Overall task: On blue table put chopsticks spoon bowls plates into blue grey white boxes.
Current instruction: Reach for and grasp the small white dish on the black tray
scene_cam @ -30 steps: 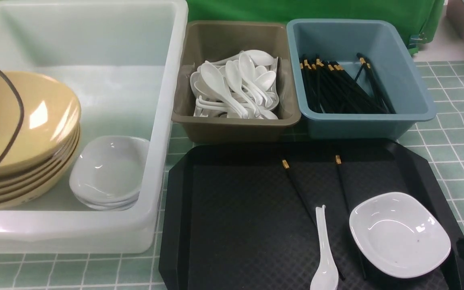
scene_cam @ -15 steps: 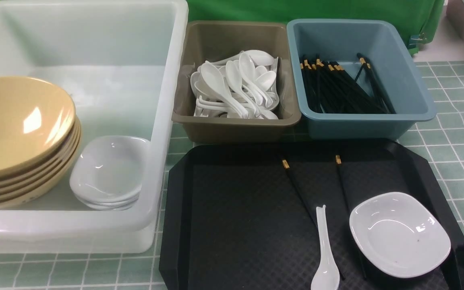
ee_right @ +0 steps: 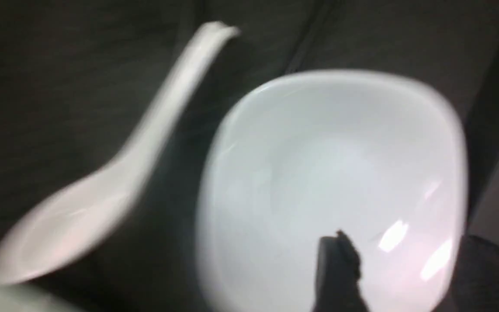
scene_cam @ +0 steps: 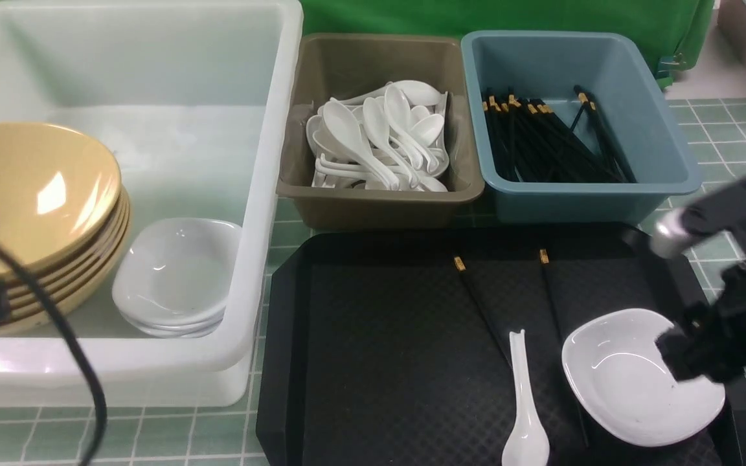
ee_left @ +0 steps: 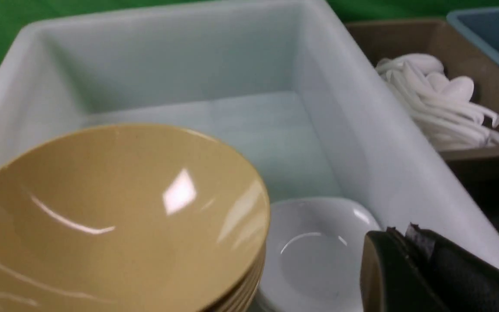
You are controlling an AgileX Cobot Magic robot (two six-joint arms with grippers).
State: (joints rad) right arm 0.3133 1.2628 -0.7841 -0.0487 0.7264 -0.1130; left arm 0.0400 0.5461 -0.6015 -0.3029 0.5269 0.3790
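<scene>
A pale blue-green tiled counter (scene_cam: 723, 129) with white grid lines carries a flat black textured tray (scene_cam: 379, 336) at lower centre. At the tray's lower right sits a small glossy white plate (scene_cam: 619, 382), shallow and rounded-square. Just left of it lies a white soup spoon (scene_cam: 523, 414), its scoop toward the bottom edge. Two thin black chopsticks (scene_cam: 476, 298) with gold bands run down the tray, one beside the spoon and one at the plate's left edge. The right pincer (scene_cam: 690, 359), a blurred black shape, hangs over the plate's right rim. Its fingers are set apart, one above the hollow and one outside the rim; whether they touch the plate cannot be made out. At upper left a translucent white tub (scene_cam: 269, 194) holds stacked mustard-tan bowls (scene_cam: 43, 188) and stacked white dishes (scene_cam: 175, 272). A grey-brown box (scene_cam: 373, 61) heaped with spoons (scene_cam: 379, 136) and a dusty blue box (scene_cam: 541, 61) of black sticks (scene_cam: 541, 142) stand side by side at upper centre. The left pincer (ee_left: 401, 242) is a dark blur at the left edge, in front of the bowls, and I cannot tell how far it is open.
</scene>
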